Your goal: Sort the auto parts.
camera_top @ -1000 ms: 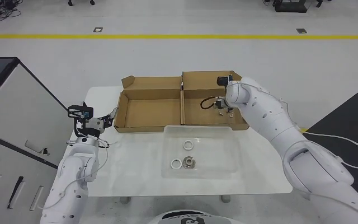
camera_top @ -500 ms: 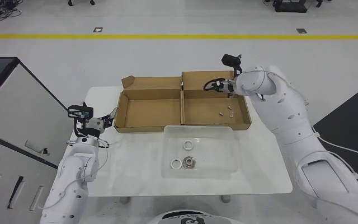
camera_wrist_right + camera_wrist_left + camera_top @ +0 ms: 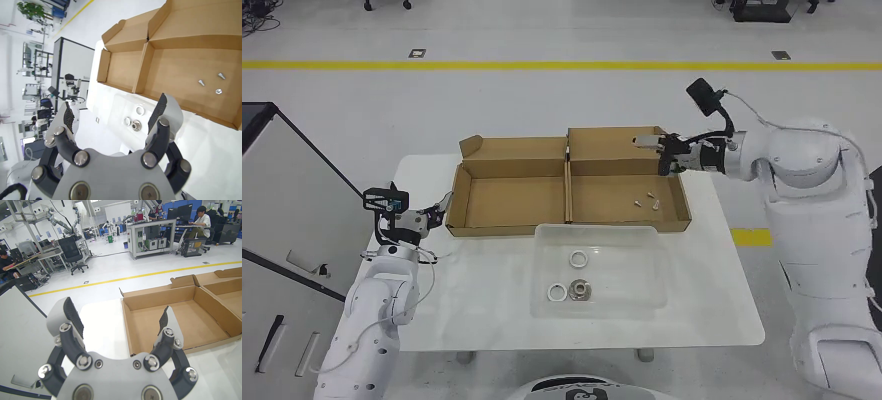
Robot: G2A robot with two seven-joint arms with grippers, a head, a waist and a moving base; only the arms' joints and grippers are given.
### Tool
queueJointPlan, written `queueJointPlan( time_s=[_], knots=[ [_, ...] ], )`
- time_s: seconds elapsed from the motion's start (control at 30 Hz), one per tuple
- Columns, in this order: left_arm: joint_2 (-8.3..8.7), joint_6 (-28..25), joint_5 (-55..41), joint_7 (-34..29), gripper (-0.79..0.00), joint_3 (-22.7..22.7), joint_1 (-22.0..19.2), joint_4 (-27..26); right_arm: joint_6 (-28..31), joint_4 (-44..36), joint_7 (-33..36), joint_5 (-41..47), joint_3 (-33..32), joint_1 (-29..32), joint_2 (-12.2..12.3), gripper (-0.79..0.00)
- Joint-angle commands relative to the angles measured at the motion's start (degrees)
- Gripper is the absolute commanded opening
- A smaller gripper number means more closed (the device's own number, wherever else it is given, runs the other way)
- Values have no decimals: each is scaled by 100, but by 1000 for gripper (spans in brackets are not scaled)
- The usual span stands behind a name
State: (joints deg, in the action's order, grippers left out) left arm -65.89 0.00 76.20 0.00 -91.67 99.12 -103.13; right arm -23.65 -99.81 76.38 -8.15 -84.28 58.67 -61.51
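R wrist view: 2 bolts (image 3: 201, 82) + nut (image 3: 218, 91) told apart on floor of right box (image 3: 179, 56); top view: just pale specks near its right wall. Empty right gripper (image 3: 115, 102) spread wide, above that box's far rim. Clear tray (image 3: 632, 270) on table (image 3: 472, 300), just in front of boxes, w/ 2 rings (image 3: 578, 259) + flanged hub (image 3: 581, 291). Likewise left gripper (image 3: 116, 305) apart, nothing held, beside left box (image 3: 170, 321); side wall btw gripper & box floor.

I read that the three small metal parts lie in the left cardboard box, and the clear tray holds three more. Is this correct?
No: the small metal parts lie in the right cardboard box, as the right wrist view shows. The clear tray does hold three more.
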Motion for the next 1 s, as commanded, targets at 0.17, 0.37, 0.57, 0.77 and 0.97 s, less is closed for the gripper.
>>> queueJointPlan(
  time_s=[0.17,0.37,0.57,0.77,0.97],
  knots=[
    [0,0,0,0,0,0,0,0,66,-267,491,1446,-1197,839,118,0],
    [0,0,0,0,0,0,0,0,339,-256,764,2595,-2119,1626,214,0],
    [0,0,0,0,0,0,0,0,693,-222,1118,3573,-2788,2282,294,0],
    [0,0,0,0,0,0,0,0,796,-221,1162,3809,-2886,2397,308,0],
    [0,0,0,0,0,0,0,0,796,-221,1162,3809,-2886,2397,308,0]
  ],
)
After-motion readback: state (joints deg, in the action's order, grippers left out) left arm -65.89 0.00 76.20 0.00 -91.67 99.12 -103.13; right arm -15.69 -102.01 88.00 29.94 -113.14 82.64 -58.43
